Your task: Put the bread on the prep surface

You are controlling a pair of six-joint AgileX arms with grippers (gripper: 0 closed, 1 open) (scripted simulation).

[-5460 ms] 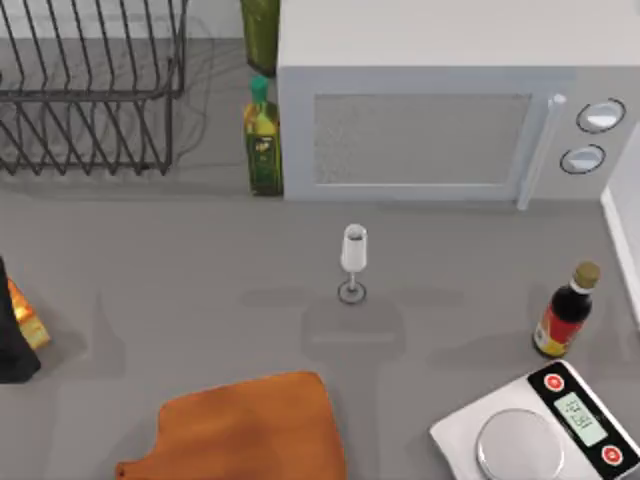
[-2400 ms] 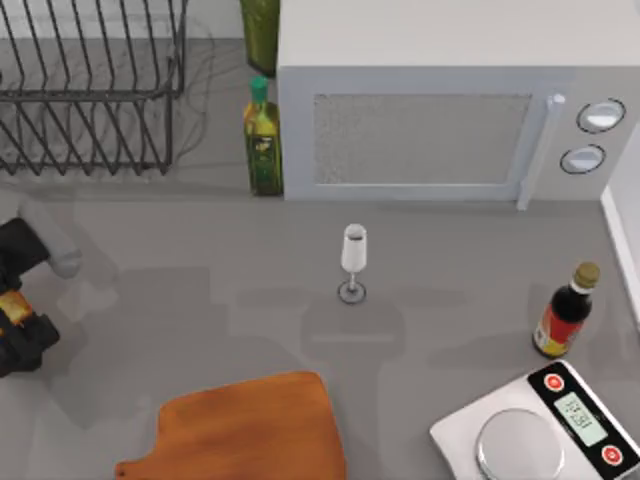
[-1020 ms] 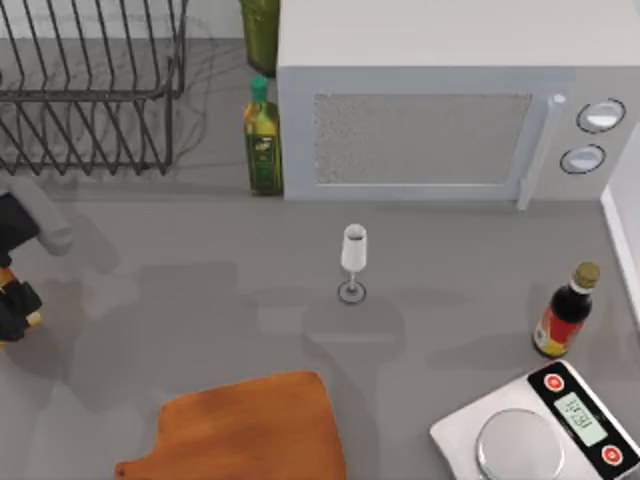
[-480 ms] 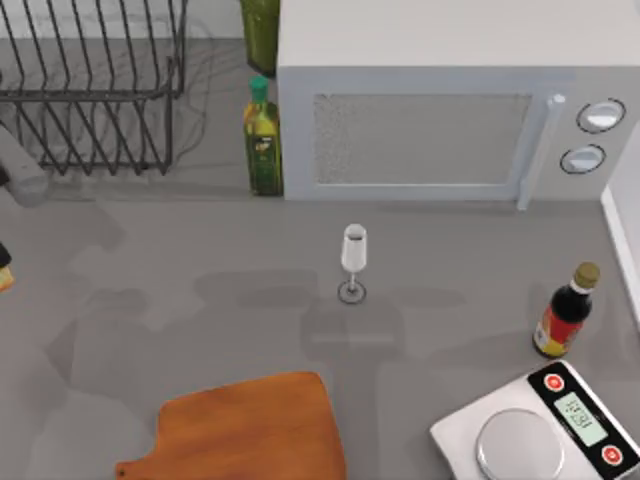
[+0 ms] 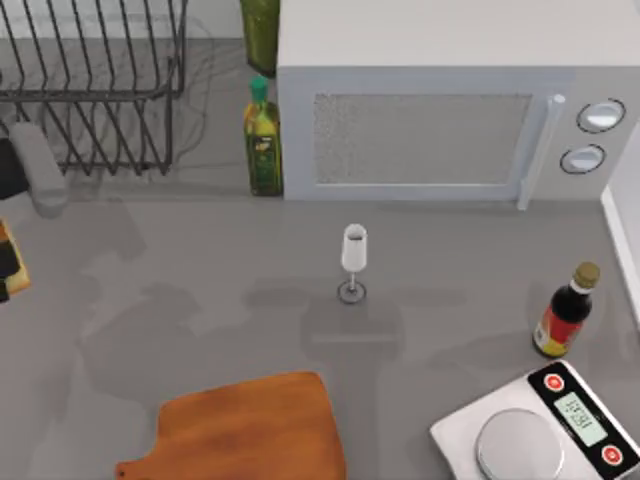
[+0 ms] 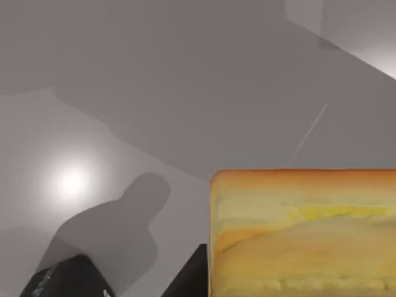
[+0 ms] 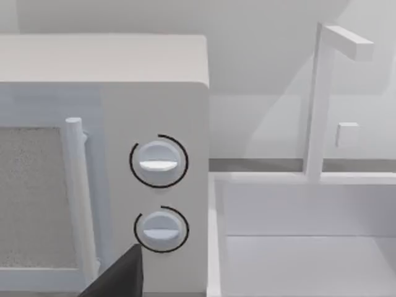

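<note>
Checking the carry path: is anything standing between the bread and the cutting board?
Nothing visible. The left hand holds the bread at the table's left edge; bare grey table separates it from the cutting board. The wine glass stands further right.

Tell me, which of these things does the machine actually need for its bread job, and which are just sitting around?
Needed:
- bread, held in the left gripper at the table's left edge
- wooden cutting board, where it goes

Just lying about:
- microwave
- dish rack
- oil bottle
- wine glass
- sauce bottle
- digital scale
</note>
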